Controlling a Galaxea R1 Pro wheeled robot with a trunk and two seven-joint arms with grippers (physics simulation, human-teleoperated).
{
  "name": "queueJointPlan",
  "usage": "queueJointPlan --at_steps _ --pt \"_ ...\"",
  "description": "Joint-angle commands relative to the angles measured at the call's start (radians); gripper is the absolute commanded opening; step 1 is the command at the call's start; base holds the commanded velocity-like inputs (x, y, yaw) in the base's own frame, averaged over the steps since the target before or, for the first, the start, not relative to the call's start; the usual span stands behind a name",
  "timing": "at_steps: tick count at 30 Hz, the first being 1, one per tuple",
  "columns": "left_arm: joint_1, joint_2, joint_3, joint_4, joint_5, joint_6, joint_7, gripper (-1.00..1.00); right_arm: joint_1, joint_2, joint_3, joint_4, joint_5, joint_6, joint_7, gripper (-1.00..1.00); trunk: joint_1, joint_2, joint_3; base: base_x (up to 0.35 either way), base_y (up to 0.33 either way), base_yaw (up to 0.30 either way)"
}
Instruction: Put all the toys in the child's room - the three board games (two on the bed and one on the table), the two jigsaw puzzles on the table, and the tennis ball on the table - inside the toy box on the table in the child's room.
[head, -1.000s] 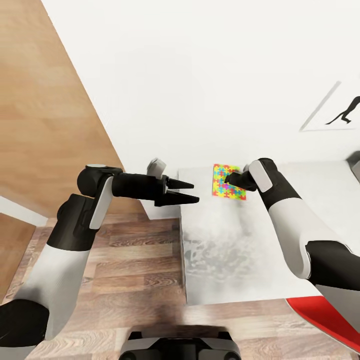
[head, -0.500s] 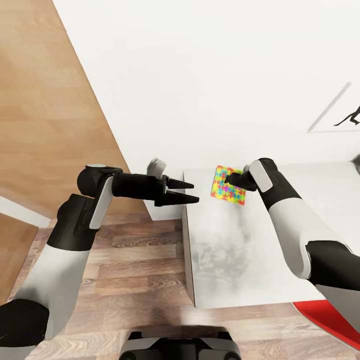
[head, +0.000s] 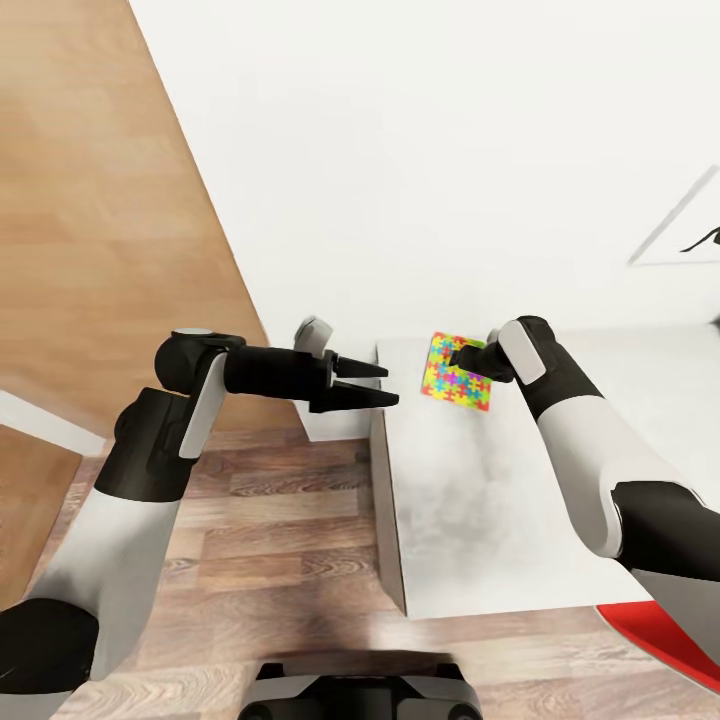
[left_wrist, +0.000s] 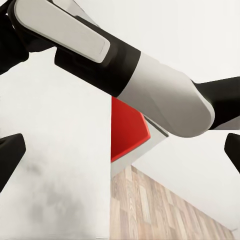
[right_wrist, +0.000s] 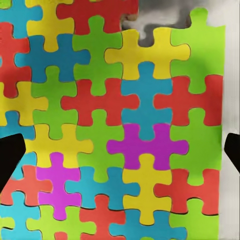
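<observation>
One jigsaw puzzle (head: 455, 378), a bright multicoloured sheet, sits at the far left end of the pale table (head: 470, 510) and looks slightly tilted. My right gripper (head: 458, 358) is at its upper right corner. In the right wrist view the puzzle (right_wrist: 115, 125) lies straight ahead, and the gripper (right_wrist: 120, 150) has its dark fingertips (right_wrist: 10, 157) far apart at the picture's sides, so it is open. Whether the fingers touch the sheet is unclear. My left gripper (head: 390, 385) hangs open and empty beside the table's left edge, pointing at the right arm (left_wrist: 125, 70).
A white wall rises right behind the table, with a framed picture (head: 690, 225) at the right. A wood panel (head: 90, 200) stands at the left. Plank floor (head: 270, 540) runs along the table's left side. Something red (head: 665, 640) lies by the near right corner.
The view has swung, so the table and the wall picture slid right. The puzzle stayed by the right gripper, ending closer to the table's left edge and more tilted. Both arms hold their poses.
</observation>
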Motion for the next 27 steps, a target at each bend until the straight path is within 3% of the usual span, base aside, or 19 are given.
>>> queueJointPlan --at_steps 1,27 --pt "-0.001 0.001 -0.001 0.000 0.003 0.007 -0.001 1.00 -0.001 -0.001 0.004 -0.001 -0.010 0.002 -0.009 1.00 0.001 -0.002 -0.001 0.000 0.078 0.000" --pt "-0.001 0.002 -0.001 0.000 0.003 0.007 -0.001 1.00 -0.001 -0.001 0.004 -0.001 -0.010 0.002 -0.009 1.00 0.001 -0.002 -0.001 -0.003 0.147 0.000"
